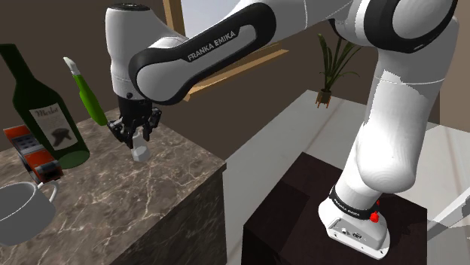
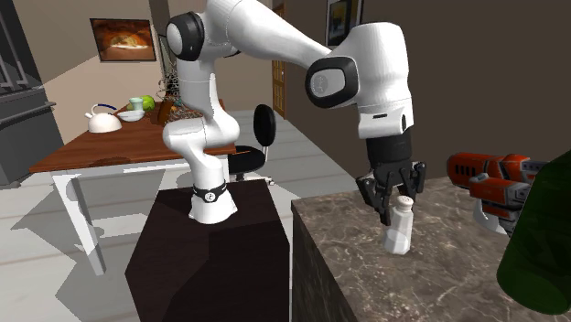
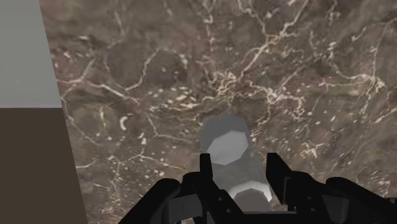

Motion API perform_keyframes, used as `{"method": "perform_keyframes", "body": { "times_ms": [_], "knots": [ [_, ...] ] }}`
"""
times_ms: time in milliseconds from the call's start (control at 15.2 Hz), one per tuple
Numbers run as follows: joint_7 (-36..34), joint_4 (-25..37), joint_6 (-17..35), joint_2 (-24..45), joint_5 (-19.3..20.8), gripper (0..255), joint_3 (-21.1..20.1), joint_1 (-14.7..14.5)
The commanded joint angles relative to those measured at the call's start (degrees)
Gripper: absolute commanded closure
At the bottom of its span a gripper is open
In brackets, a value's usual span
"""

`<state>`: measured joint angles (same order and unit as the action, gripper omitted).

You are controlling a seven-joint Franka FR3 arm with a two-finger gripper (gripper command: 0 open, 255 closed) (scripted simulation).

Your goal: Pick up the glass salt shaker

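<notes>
Salt shaker (image 2: 397, 230) stood upright on the bench (image 2: 430, 288), near the corner closest to the stand (image 2: 210, 270). It was drawn pale grey-white, not clear like glass, with a round body, a narrower neck and a cap. In the wrist view the salt shaker (image 3: 226, 143) showed a many-sided face, close to an octagon. The gripper (image 2: 395, 199) was down over its upper part. I could not tell whether the gripper had closed on it or only stood around it.

The bench top was dark brown marble with thin pale veins, smooth and a little shiny, which the wrist view showed most plainly (image 3: 299, 76).

The shoulder view showed the things behind the shaker: a dark green wine bottle (image 1: 41, 105) with a white label, a bright green spray bottle (image 1: 84, 94) and a red and black tool (image 1: 34, 154), with a white cup (image 1: 22, 211) at the near edge. None of them touched the shaker. A potted plant (image 1: 335, 64) stood far behind.

The second exterior view showed the room on the other side: a wooden table (image 2: 55, 163) with white legs, a white kettle (image 2: 102, 119) on it, a black office chair (image 2: 263, 128) and a framed picture (image 2: 123, 38) on the wall.
</notes>
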<state>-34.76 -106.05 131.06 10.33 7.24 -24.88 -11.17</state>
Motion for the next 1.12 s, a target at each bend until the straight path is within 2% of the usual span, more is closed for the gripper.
{"method": "perform_keyframes", "body": {
  "times_ms": [0, 264, 1056],
  "knots": [
    [0.0, 0.0, 0.0, 0.1, 0.0, 255, 0.0, 0.0],
    [0.0, 0.0, 0.0, 0.2, 0.1, 255, 0.0, 0.0],
    [1.1, 6.9, -8.7, -1.8, -1.5, 255, -0.3, 0.1]
  ]
}}
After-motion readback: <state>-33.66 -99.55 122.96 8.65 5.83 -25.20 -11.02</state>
